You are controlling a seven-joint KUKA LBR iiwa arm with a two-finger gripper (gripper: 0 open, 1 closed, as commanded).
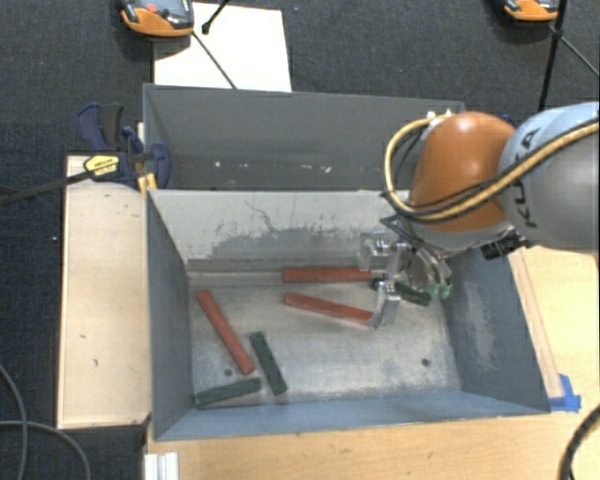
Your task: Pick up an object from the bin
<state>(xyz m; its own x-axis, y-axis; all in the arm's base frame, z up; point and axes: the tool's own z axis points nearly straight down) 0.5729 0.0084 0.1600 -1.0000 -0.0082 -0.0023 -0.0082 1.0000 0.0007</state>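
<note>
Your hand is low in the bin, right of centre, with its tip at the right end of the middle red bar. Whether the hand is wide or narrow you cannot tell from this angle, and the view does not settle whether it grips anything. That bar lies flat on the bin floor, running left to right, with its right end slightly nearer the front.

Just behind it, a second red bar, the back bar, lies along the foot of the rear wall. Its right end runs in under the hand's body, so the two red bars are close together there. A small green patch shows at the right side of the hand; you cannot tell whether it is a part of the hand or a loose thing.

The rest lies well apart on the left. The left red bar slants from upper left to lower right. Beside its lower end are two dark green bars: one is angled like it, and the other lies nearly flat along the front wall. The two greens almost meet at a corner. The floor right of the hand is bare but for a small dark speck.

The orange cover and looped cables on the arm overhang the bin's right rear corner and hide that part of the wall. The rear wall is scuffed pale. The bin stands on a light wooden surface, and two orange-and-black devices sit at the top edge.
</note>
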